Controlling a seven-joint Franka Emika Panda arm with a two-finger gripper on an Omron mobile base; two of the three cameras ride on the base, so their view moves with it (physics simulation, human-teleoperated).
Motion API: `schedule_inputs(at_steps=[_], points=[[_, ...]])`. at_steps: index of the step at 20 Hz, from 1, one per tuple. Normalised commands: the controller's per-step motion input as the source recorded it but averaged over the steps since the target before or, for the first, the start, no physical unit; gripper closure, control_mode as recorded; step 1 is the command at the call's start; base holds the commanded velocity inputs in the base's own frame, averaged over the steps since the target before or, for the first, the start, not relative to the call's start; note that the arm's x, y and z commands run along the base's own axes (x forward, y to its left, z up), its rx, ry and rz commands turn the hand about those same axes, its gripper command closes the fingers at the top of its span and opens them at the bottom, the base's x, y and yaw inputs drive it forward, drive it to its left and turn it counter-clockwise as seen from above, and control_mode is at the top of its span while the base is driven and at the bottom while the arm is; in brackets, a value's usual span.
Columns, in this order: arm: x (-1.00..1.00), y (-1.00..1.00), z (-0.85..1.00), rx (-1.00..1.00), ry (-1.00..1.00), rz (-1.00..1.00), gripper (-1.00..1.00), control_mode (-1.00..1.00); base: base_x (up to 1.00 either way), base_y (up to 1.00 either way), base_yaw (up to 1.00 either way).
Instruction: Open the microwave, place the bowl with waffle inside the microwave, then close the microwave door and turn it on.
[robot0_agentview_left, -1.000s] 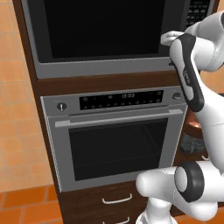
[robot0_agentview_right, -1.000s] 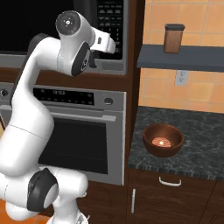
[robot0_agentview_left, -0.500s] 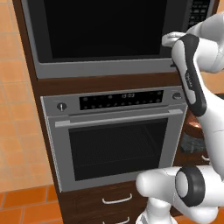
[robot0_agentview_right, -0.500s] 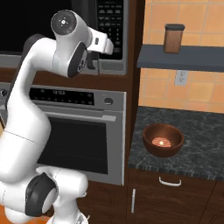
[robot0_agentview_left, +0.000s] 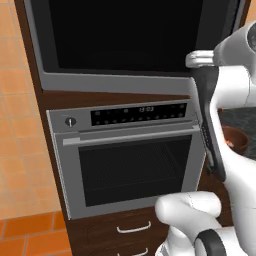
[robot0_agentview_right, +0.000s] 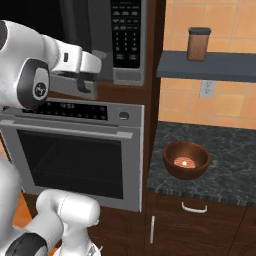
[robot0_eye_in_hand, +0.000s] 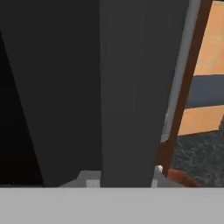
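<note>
Bowl (robot0_agentview_right: 186, 160) at right centre on the counter (robot0_agentview_right: 235, 165) holds a waffle (robot0_agentview_right: 183, 162); gripper (robot0_agentview_right: 86, 86) clenched on the microwave door (robot0_agentview_left: 125, 37) handle (robot0_eye_in_hand: 131, 87).

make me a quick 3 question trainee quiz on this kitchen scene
1. True or false: the microwave door is swung wide open.
2. Where does the bowl sit? A) on the dark stone counter B) inside the oven C) on the shelf
3. Fill in: the tool is up at the door's dark vertical ____.

Key
1. False; it is only partly open.
2. A, right of the oven.
3. handle; the hand view shows it between the fingertips, so the tool appears closed on it.
</note>
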Motion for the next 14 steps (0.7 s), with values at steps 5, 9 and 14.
schedule_inputs(at_steps=[5,9,14], points=[[-1.00,0.89,-0.08,-0.36,-0.13,-0.11,1.00,-1.00,0.00,0.00,0.00],[-1.00,1.00,-0.16,-0.41,-0.33,-0.14,1.00,-1.00,0.00,0.00,0.00],[-0.99,1.00,-0.15,-0.30,-0.24,-0.25,1.00,-1.00,0.00,0.00,0.00]])
